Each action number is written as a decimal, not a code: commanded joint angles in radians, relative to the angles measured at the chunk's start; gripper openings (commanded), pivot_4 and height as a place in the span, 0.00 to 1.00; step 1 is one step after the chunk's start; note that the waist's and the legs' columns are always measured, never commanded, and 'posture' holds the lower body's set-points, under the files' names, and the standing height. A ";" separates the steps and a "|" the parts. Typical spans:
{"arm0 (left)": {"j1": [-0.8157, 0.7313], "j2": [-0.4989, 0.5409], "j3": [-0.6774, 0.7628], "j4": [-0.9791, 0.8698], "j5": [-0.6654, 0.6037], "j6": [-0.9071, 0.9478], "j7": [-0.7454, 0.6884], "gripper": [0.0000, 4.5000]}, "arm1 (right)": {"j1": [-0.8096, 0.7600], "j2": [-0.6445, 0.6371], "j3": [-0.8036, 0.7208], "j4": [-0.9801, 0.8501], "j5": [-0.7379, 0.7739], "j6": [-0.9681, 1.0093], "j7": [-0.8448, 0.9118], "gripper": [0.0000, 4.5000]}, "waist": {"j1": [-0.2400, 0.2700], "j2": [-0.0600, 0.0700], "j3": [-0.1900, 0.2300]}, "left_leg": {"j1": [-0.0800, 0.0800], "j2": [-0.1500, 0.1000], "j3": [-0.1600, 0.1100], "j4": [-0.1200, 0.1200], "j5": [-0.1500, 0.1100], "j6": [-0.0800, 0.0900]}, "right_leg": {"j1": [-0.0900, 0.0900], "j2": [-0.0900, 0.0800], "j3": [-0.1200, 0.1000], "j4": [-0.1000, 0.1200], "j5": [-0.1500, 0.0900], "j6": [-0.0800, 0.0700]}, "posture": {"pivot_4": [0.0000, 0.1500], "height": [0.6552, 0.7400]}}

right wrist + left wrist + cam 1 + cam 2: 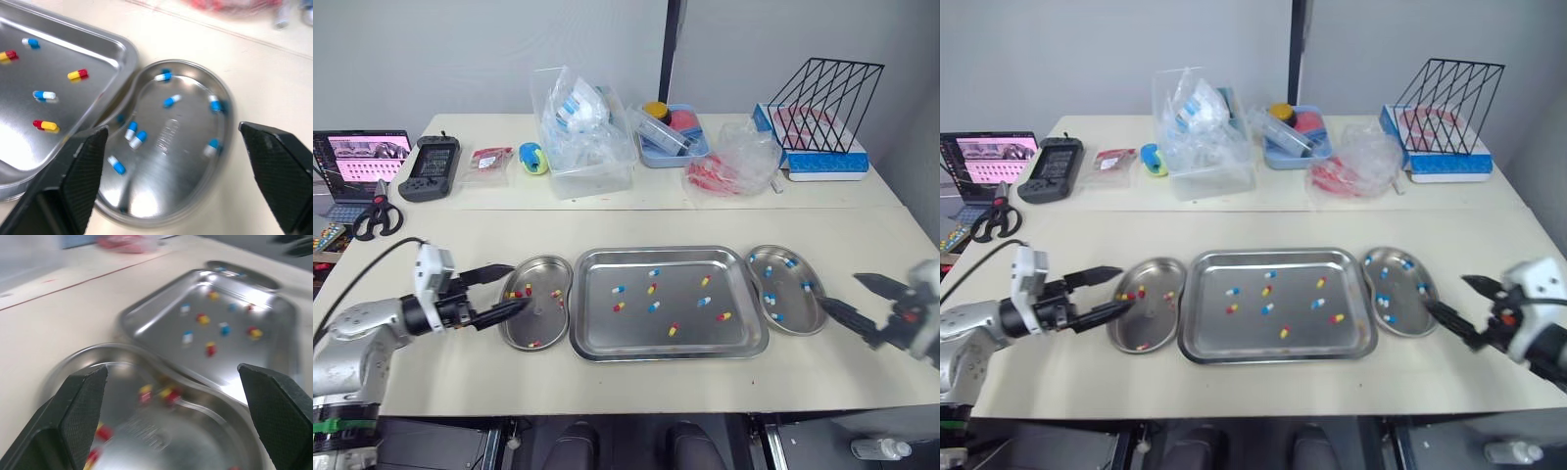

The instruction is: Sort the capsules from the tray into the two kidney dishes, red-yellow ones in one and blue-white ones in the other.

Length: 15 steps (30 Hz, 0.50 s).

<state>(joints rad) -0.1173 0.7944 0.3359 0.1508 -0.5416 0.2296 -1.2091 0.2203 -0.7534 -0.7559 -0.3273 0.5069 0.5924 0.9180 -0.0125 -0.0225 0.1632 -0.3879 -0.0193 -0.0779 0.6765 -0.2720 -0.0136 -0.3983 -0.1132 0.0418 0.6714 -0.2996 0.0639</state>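
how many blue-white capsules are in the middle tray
4 blue-white capsules in the tray: one near the far rim, one toward its left side, one near the centre, one right of centre. None look hidden.

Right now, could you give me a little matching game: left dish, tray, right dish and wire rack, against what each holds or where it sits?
Things:
1. left dish
2. tray
3. right dish
4. wire rack

Matches:
a. both colours mixed
b. far right, at the back
c. red-yellow capsules
d. blue-white capsules

Pairs: 1-c, 2-a, 3-d, 4-b.
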 commanded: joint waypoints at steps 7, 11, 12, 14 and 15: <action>0.096 0.024 0.174 0.126 0.077 -0.156 0.139 1.00 | 0.097 0.081 -0.121 0.084 0.014 -0.179 -0.005 0.99 | -0.003 0.000 0.000 | 0.008 0.001 0.000 -0.002 0.000 0.001 | 0.011 0.000 0.000 -0.006 0.000 0.000 | 1.00 0.85; 0.143 0.015 0.215 0.148 0.064 -0.180 0.160 1.00 | 0.100 0.090 -0.064 0.165 -0.014 -0.262 0.006 0.99 | -0.001 0.000 0.000 | 0.008 0.001 0.000 -0.003 -0.001 0.001 | 0.010 0.000 0.000 -0.007 0.000 0.000 | 1.00 0.85; 0.149 0.014 0.222 0.159 0.061 -0.186 0.163 1.00 | 0.095 0.088 -0.053 0.182 -0.019 -0.277 0.004 0.99 | -0.001 0.000 0.000 | 0.008 0.001 0.000 -0.003 -0.001 0.001 | 0.010 0.000 0.000 -0.007 0.000 0.000 | 1.00 0.85; 0.156 0.013 0.228 0.169 0.058 -0.195 0.160 1.00 | 0.085 0.082 -0.038 0.205 -0.020 -0.296 0.000 0.99 | -0.001 0.000 0.000 | 0.008 0.001 0.000 -0.003 -0.001 0.001 | 0.011 0.000 0.000 -0.007 0.000 0.000 | 1.00 0.85; 0.158 0.013 0.229 0.170 0.057 -0.196 0.159 1.00 | 0.080 0.077 -0.032 0.214 -0.019 -0.301 -0.003 0.99 | -0.001 0.000 0.000 | 0.008 0.000 0.000 -0.003 -0.001 0.001 | 0.011 0.000 0.000 -0.007 0.000 0.000 | 1.00 0.85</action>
<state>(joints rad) 0.0408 0.7973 0.5348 0.3298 -0.4725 0.0593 -1.0507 0.3096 -0.6629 -0.7791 -0.1128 0.4842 0.3245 0.9157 -0.0132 -0.0223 0.1632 -0.3797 -0.0188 -0.0779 0.6740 -0.2729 -0.0125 -0.3875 -0.1134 0.0417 0.6648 -0.2996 0.0639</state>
